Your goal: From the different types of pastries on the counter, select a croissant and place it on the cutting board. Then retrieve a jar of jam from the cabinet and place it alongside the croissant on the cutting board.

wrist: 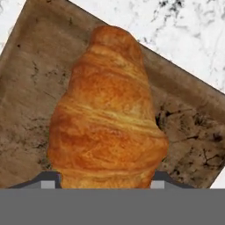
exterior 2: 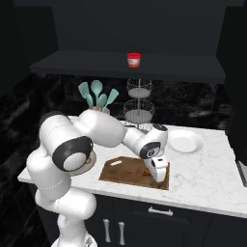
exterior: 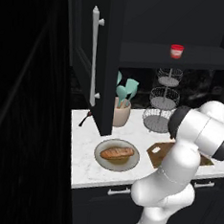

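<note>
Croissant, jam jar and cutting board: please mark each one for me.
croissant [wrist: 107,114], hand view, middle of its flaky top.
jam jar [exterior 2: 133,60], right base view, red body, on the cabinet shelf.
cutting board [exterior 2: 123,171], right base view, bare wood left of the pincer.

Black marble backsplash [exterior 2: 43,99] seen behind three-tier wire basket stand [exterior 2: 139,107]; round white plate [exterior 2: 184,141] and beige utensil crock [exterior: 121,112] set nearby.

no readable text, labels, brands or numbers anywhere; pale band on the jar of jam [exterior 2: 133,60] too small to read
</note>
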Motion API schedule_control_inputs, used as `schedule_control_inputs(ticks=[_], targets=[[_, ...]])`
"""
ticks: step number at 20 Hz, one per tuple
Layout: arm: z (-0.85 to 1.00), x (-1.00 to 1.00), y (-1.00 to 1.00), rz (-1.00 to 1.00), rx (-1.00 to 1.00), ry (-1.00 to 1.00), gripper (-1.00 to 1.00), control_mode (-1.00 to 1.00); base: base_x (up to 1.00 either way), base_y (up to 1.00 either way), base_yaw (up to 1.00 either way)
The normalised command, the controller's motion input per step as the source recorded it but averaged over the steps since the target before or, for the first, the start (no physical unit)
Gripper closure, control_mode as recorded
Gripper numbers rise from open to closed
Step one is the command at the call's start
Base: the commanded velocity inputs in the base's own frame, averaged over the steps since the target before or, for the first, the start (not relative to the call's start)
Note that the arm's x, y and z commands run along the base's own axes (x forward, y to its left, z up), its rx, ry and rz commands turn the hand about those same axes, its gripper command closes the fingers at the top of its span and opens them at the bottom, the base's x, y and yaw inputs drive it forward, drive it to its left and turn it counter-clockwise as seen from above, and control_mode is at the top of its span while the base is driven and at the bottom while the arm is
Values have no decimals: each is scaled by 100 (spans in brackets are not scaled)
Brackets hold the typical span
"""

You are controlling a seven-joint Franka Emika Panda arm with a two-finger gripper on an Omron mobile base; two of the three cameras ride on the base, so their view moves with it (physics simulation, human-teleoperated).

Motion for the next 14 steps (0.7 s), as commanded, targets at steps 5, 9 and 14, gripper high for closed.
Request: schedule_control_inputs(ticks=[5, 9, 14], targets=[[-43, 0, 4, 1, 10, 0, -100, -100, 0, 0, 0], [-6, -22, 0, 0, 1, -8, -100, -100, 0, 0, 0], [64, -66, 24, 0, 0, -21, -100, -100, 0, 0, 0]])
